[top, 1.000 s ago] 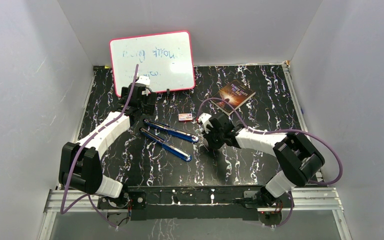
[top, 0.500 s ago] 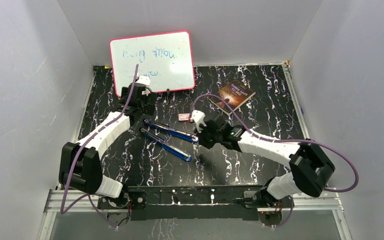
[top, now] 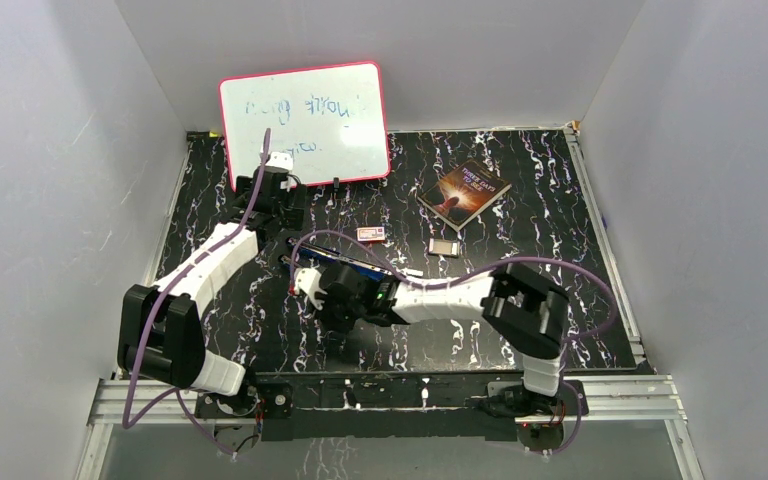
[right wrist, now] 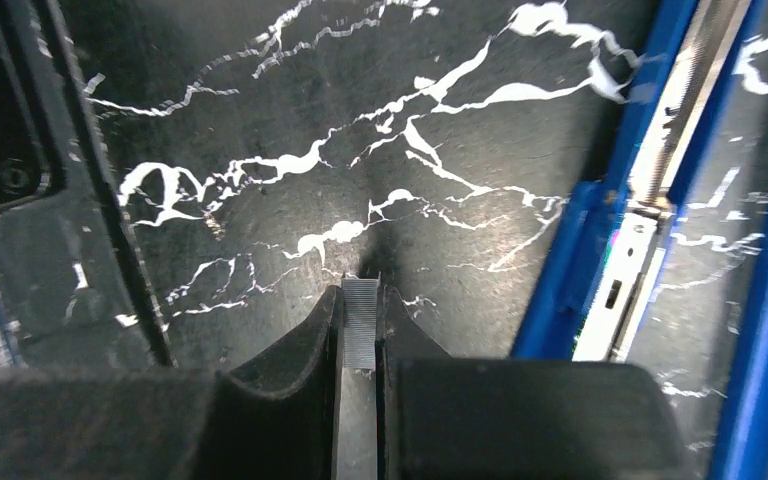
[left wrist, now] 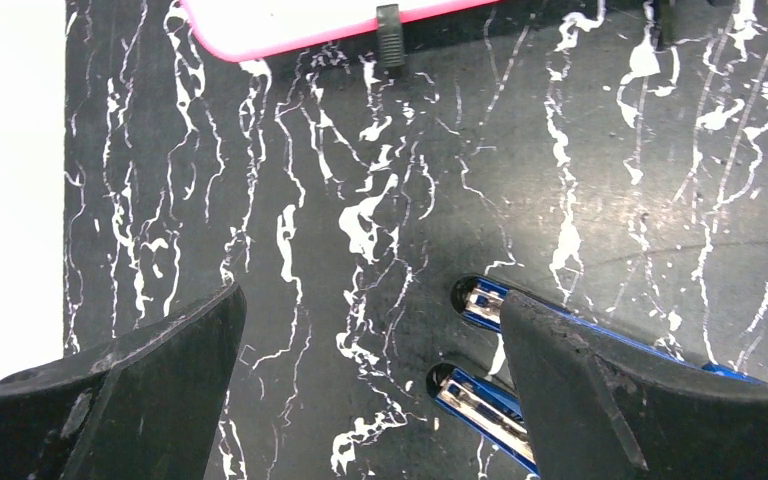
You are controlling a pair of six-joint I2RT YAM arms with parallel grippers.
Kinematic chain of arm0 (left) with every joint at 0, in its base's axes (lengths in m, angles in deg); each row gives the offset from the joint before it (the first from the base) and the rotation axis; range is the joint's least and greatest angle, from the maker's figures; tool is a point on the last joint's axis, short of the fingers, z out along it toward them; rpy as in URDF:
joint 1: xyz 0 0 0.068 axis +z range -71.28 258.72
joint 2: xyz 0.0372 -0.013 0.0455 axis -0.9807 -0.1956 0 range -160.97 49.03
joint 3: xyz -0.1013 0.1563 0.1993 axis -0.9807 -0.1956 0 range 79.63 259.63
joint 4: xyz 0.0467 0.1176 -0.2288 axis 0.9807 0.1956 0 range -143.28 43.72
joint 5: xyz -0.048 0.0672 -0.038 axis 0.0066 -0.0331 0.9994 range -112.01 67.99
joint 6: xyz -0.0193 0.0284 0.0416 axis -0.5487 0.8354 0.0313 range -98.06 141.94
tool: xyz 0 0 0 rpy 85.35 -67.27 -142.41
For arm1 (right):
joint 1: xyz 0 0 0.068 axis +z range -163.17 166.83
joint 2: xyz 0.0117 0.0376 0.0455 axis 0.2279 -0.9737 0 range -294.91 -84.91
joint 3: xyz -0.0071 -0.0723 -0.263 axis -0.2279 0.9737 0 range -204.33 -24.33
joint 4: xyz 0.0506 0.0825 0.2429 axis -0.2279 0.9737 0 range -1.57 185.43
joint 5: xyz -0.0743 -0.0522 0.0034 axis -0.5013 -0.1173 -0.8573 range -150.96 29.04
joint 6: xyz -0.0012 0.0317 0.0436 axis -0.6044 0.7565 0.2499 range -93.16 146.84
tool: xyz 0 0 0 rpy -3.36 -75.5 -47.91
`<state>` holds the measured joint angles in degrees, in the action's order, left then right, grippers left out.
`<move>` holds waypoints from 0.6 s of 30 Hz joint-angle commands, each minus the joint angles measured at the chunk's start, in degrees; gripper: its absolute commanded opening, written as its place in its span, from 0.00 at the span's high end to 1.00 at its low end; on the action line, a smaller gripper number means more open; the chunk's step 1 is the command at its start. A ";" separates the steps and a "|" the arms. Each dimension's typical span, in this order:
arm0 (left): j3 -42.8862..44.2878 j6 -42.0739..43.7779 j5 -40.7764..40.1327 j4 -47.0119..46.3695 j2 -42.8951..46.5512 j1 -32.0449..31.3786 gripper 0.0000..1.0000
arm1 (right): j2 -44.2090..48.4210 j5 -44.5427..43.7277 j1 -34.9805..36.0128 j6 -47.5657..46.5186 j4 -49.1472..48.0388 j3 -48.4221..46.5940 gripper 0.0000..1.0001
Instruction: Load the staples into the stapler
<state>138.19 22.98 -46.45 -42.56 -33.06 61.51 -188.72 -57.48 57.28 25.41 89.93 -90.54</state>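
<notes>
The blue stapler (top: pixel 352 266) lies opened flat in two long arms on the black marbled table, partly under my right arm. In the right wrist view its open channel (right wrist: pixel 660 190) runs up the right side. My right gripper (top: pixel 307 291) is shut on a short grey strip of staples (right wrist: pixel 360 322), which sticks out between the fingertips just above the table, left of the channel. My left gripper (left wrist: pixel 370 400) is open and empty at the stapler's left ends (left wrist: pixel 480 300); its right finger (left wrist: pixel 610 400) covers part of both arms.
A pink-framed whiteboard (top: pixel 305 125) leans at the back. A book (top: pixel 463 190) lies at the back right. A small white box with a pink-red label (top: pixel 370 234) and a small grey box (top: pixel 444 246) lie behind the stapler.
My right arm has swung left from beside the stapler's right end, across it, to its left part. The small grey box has come into view. The left arm has hardly moved.
</notes>
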 commanded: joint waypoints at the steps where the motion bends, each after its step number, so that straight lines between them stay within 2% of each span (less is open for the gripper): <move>1: 1.82 -1.05 -3.13 1.06 1.86 1.45 0.02 | -3.47 -0.78 0.89 0.34 -4.28 -3.94 0.90; 7: 1.90 -1.11 -3.19 1.05 1.95 1.63 0.02 | -7.27 -2.56 0.91 -1.00 -7.14 -5.23 0.84; 13: 1.79 -1.00 -2.50 0.89 1.93 1.71 0.02 | -9.06 0.72 0.91 -1.52 -10.70 -4.05 0.69; 18: 1.73 -0.95 -1.27 0.71 1.95 1.69 0.02 | -6.94 1.64 0.82 -1.68 -15.60 2.64 0.56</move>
<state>138.28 22.28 -48.05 -42.34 -33.06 62.91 -197.46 -57.26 58.18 24.69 80.86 -91.94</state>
